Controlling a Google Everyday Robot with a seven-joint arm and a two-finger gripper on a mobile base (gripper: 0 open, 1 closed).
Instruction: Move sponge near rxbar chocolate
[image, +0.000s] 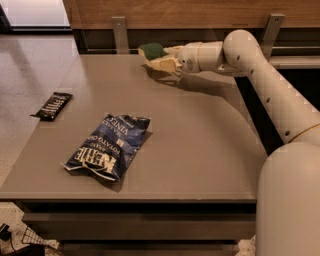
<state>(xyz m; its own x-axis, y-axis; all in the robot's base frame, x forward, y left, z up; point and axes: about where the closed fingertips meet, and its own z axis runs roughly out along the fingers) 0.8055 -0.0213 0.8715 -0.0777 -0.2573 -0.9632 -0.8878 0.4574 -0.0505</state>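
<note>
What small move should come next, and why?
Probably swing the gripper left and toward the front, at its present height. It grips the sponge just above the table at its far edge, while the rxbar lies at the left edge. The chip bag sits nearer the front, off that path.

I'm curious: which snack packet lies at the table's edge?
The slim black rxbar chocolate, at the left edge; the blue chip bag lies further in. The gripper holds the sponge at the back.
</note>
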